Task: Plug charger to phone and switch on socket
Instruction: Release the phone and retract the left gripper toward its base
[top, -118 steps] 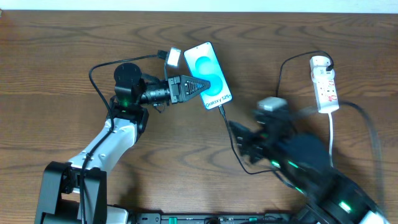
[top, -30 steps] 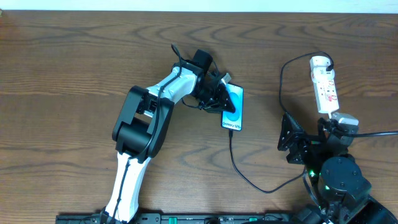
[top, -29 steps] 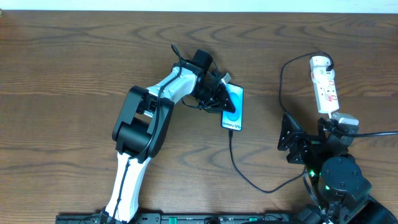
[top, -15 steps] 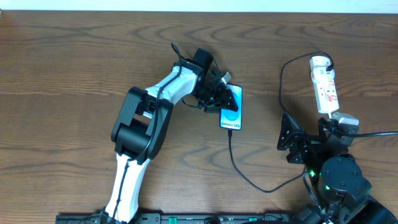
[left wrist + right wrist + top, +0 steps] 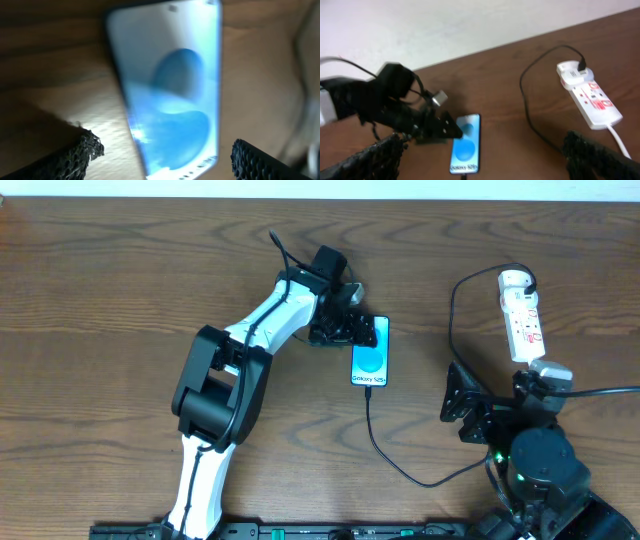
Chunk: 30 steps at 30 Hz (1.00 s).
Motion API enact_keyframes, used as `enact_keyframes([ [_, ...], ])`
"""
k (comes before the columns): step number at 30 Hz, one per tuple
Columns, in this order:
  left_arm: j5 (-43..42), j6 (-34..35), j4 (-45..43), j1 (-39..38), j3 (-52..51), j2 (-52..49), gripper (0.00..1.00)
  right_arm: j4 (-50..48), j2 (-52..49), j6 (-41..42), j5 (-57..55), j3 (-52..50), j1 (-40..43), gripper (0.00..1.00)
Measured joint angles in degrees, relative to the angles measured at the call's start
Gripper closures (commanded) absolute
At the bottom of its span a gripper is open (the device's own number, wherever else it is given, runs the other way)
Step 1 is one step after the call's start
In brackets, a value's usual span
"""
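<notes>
Your left fingers (image 5: 84, 150) spread wide over the phone (image 5: 369, 360), gripping nothing; your right fingers (image 5: 376, 157) wide apart, empty; the charger (image 5: 369, 415) meets phone's near end.

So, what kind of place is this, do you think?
Probably a robotics lab bench: two robot arms stand at a wooden table by a plain white wall, with a phone and socket laid out.

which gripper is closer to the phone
Left. The left gripper sits at the phone's top edge; the right gripper is far off across the table, by the socket's cord end.
</notes>
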<state>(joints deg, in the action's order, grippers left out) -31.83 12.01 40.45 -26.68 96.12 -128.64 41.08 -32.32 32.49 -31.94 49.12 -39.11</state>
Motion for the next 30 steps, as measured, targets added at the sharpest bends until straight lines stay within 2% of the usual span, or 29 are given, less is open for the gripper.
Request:
enact_keyframes([
  [6,13.3,-0.1,6.3,2.8,-0.5,1.9,0.09,4.1,-2.4,0.0,0.0,0.0,0.0,0.01],
  [11,20.2,-0.5,9.8,10.0,-3.1,9.0,0.09,4.3,-5.5,0.0,0.5,0.0,0.1,0.01],
  [14,21.9,-0.7,10.4,13.7,-3.2,20.8,0.09,4.2,-8.9,0.0,3.2,0.0,0.2,0.01],
  [18,23.0,-2.1,12.0,14.7,-2.6,37.0,0.08,3.4,-14.8,0.0,7.2,0.0,0.2,0.01],
  [22,23.2,-4.4,16.5,14.3,-2.6,47.1,0.08,0.7,-21.6,0.0,9.5,0.0,0.2,0.01],
  [26,25.2,-5.7,16.2,14.1,-10.4,58.3,0.08,-3.1,-27.0,0.0,12.2,-0.1,0.2,0.01],
  [30,27.5,-5.9,9.7,14.1,-22.8,68.9,0.08,-4.8,-31.1,0.0,14.6,-0.1,0.2,0.01],
])
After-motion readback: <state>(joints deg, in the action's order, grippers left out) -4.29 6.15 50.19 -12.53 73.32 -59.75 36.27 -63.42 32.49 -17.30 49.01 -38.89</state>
